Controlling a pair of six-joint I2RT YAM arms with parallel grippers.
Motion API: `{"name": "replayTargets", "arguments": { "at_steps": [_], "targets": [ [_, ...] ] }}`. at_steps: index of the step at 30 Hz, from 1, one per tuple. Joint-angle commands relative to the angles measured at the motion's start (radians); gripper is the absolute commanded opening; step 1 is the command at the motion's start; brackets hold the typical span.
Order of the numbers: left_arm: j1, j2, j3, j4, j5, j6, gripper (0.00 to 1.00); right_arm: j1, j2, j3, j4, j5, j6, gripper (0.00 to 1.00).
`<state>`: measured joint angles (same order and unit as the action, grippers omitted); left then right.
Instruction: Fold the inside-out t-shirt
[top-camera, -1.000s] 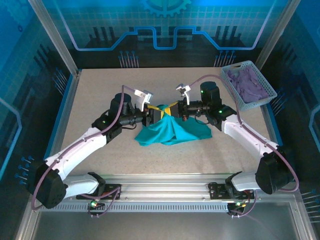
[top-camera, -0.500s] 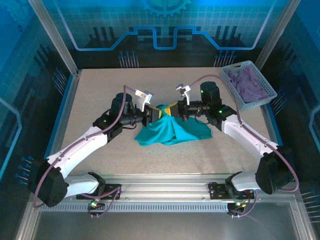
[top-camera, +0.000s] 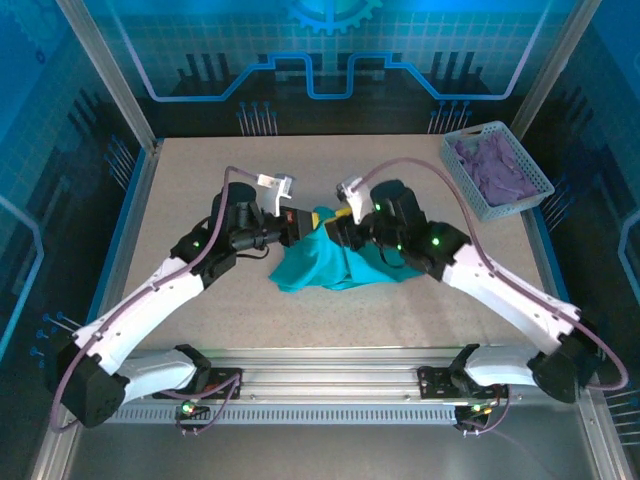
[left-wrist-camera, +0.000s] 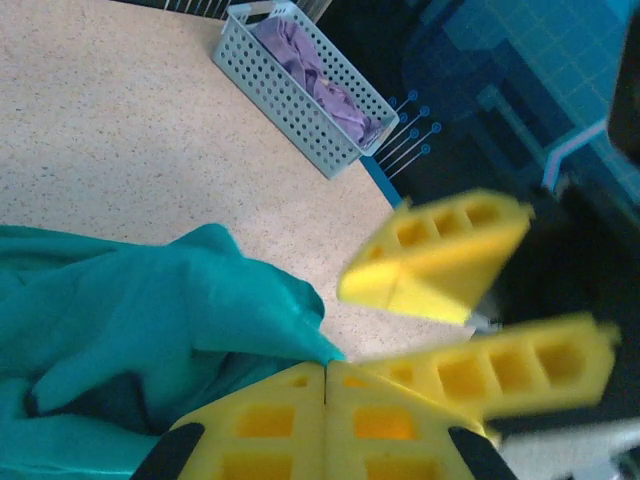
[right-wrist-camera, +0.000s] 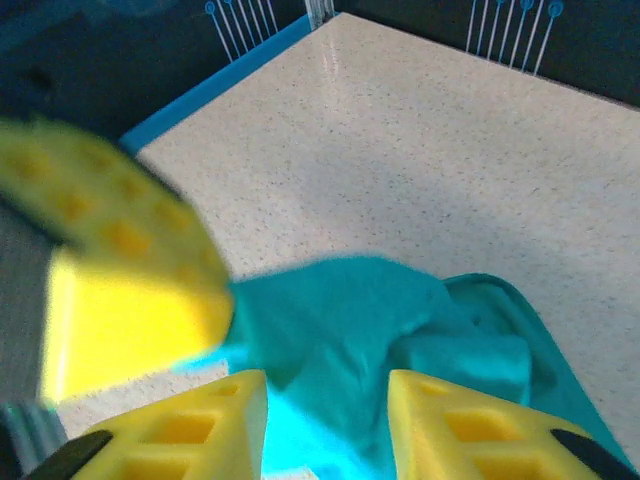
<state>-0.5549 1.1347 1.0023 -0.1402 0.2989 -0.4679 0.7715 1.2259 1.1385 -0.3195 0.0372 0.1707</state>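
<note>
White arm links, black joints — purple cables, yellow gridded fingers

This seems to be a robotics laboratory cell, not a home. The left arm and the right arm are bolted on a metal rail at the edge of a speckled table. Aluminium posts frame the space, and the blue wall has a printed gear and circuit pattern.
</note>
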Motion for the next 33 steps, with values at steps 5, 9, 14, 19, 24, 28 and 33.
{"name": "replayTargets", "arguments": {
  "at_steps": [5, 9, 14, 19, 24, 28, 33],
  "targets": [
    [-0.034, -0.036, 0.025, -0.041, -0.09, -0.082, 0.0, 0.088, -0.102, -0.21, 0.241, 0.05, -0.034, 0.5],
    [-0.041, -0.053, 0.034, -0.027, -0.07, -0.084, 0.0, 0.077, -0.014, -0.187, 0.268, 0.073, -0.043, 0.55],
    [-0.042, -0.096, 0.043, -0.04, -0.057, -0.045, 0.0, -0.081, 0.019, -0.169, 0.178, 0.111, 0.011, 0.2],
    [-0.042, -0.102, 0.073, -0.097, 0.036, 0.053, 0.0, -0.16, -0.026, -0.131, 0.126, 0.119, -0.087, 0.03],
    [-0.041, -0.06, 0.076, -0.052, 0.118, 0.017, 0.0, -0.172, 0.03, 0.018, -0.013, 0.161, -0.185, 0.05],
    [-0.04, -0.035, 0.051, 0.066, 0.125, -0.097, 0.0, -0.169, 0.107, 0.141, -0.179, 0.357, -0.154, 0.14],
    [-0.04, -0.027, 0.022, 0.158, 0.035, -0.208, 0.0, -0.076, -0.005, 0.027, -0.113, 0.364, -0.218, 0.36]
  ]
}}
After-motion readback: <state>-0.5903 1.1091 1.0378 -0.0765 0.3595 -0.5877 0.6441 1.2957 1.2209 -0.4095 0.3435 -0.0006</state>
